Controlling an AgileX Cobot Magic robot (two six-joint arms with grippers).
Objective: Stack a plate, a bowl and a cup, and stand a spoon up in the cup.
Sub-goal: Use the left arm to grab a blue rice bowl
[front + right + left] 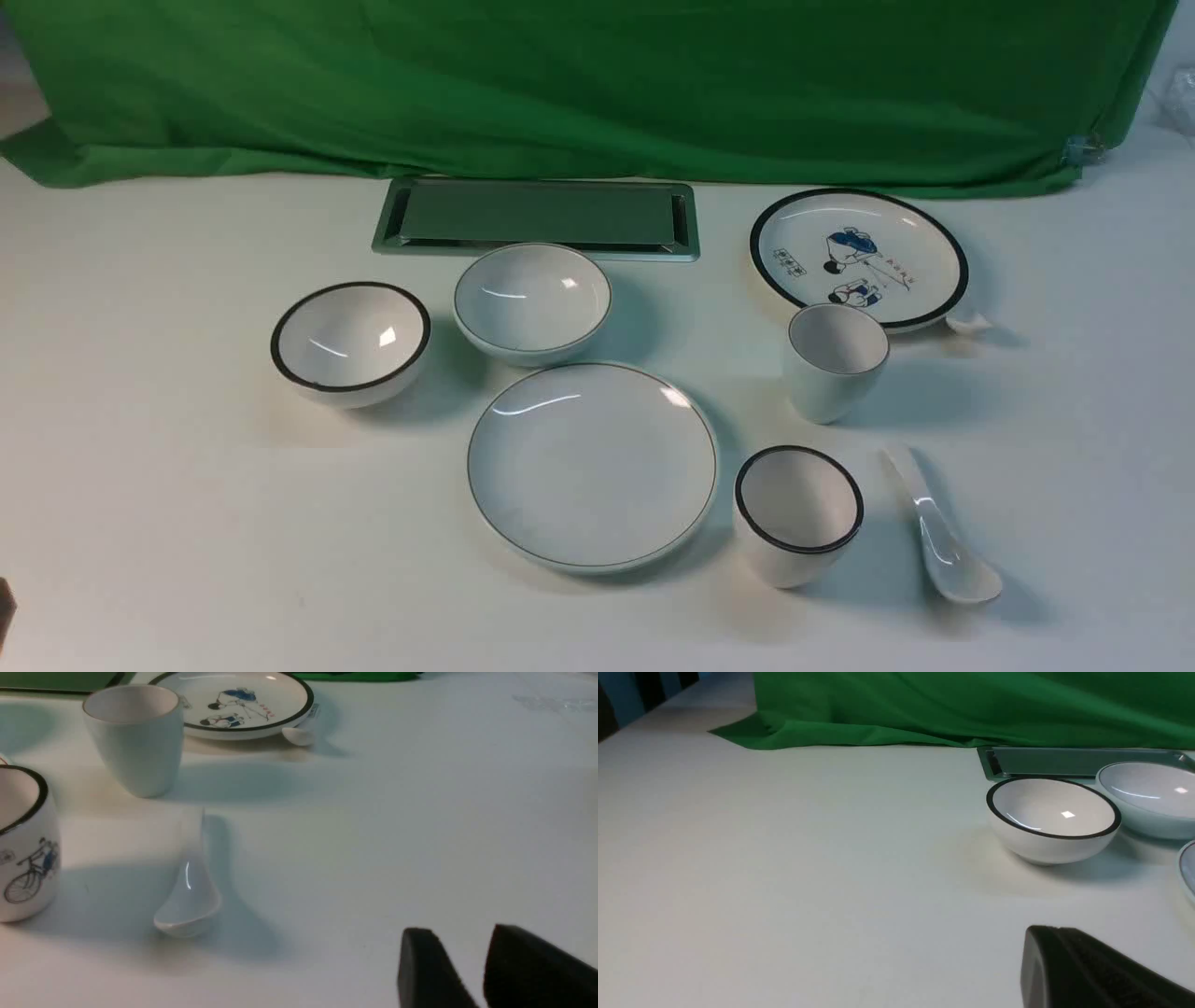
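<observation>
On the white table [187, 467]: plate [592, 465], bowl [532, 297], cup [836, 359], each empty; spoon [943, 541] lying flat, apart. Left gripper [1052, 938] pressed closed; right gripper [462, 945] parted, gripping nothing.

No legible txt anywhere. Drawn plate [901, 233], upper right of front view: small dark marks beside its blue figs, a boxed patch on the left & a reddish line on the right. They look like characters but are too small & blurred to read. Black-rim cup [25, 868], left edge of right wrist view: bike drawing only; a faint mark beside it is cut off by the frame edge.
</observation>
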